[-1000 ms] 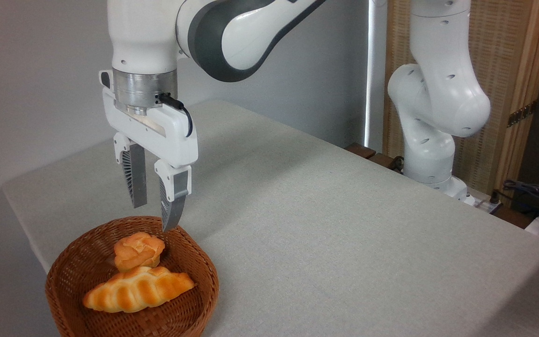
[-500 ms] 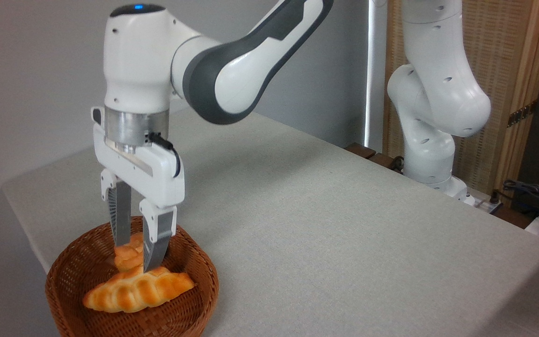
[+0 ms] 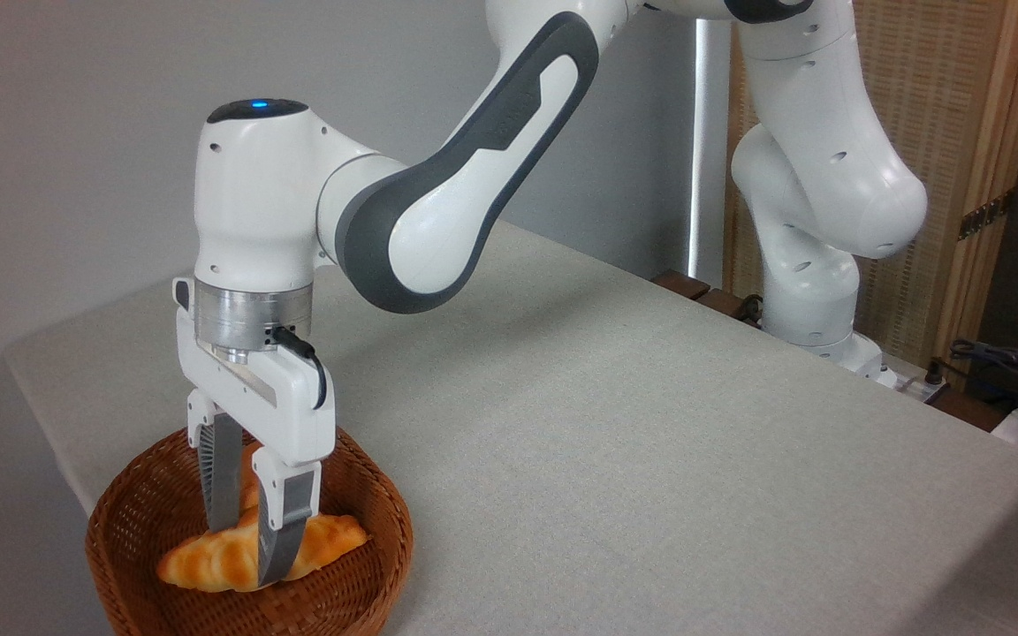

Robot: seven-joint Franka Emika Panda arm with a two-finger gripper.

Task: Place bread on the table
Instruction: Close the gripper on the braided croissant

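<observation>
Since the last frame our hand [image 3: 242, 552] has dropped into the basket [image 3: 368, 579] at the surface's [image 3: 615, 442] 7 o'clock corner. Its fingers [image 3: 284, 530] straddle the bread [image 3: 208, 558] mid-length; we can't tell if they grip. Bread lies in the basket, bun [image 3: 250, 481] mostly hidden behind.

pincer [image 3: 244, 552] down, fingers apart

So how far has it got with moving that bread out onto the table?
Early. Done: the gripper is down inside the basket, its fingers on either side of the bread's middle. In hand: the grasp; whether they already pinch it can't be told. Left: lifting the loaf, which lies in the basket, carrying it over the rim and setting it on the table.
</observation>
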